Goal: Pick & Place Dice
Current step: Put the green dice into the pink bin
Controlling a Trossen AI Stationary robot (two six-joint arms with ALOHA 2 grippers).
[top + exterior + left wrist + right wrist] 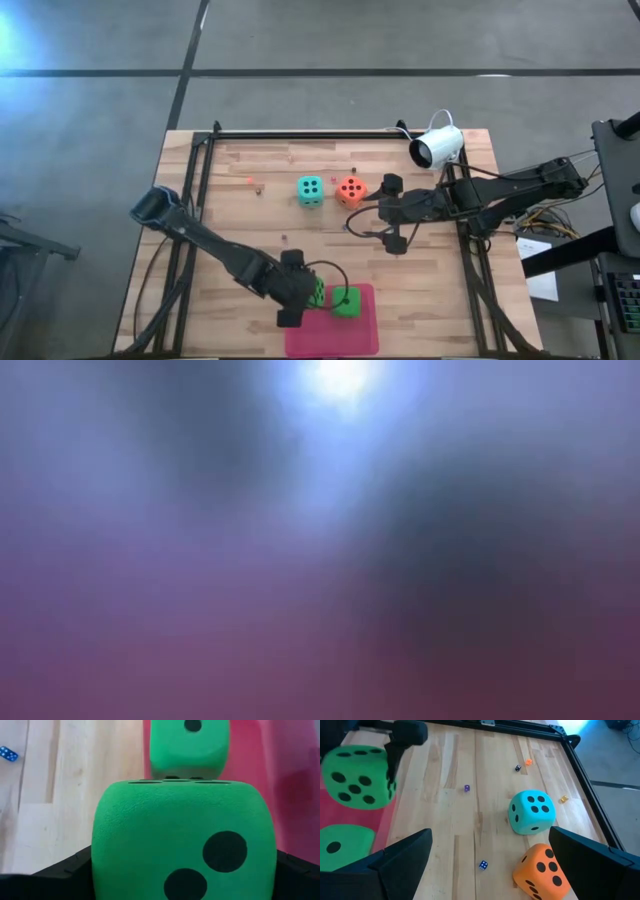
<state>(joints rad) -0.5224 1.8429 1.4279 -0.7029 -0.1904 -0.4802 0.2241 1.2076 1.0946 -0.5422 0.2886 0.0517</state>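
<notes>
Left hand [300,292] grips a bright green foam die [182,845] at the flat pink mat [365,335] edge | second green die [347,302] already on mat | teal die [310,190] and orange-red die [350,189] remain on wooden desk [440,290], well beyond mat | right hand [391,212] spread wide beside orange-red die

High view straight down over table [250,200], wrist views close — both share green die [185,845], low view blurred

1 green die [314,289] held at the pink mat's edge, another [347,303] on it; teal [311,190] and orange [350,190] dice side by side on the wood.
</notes>
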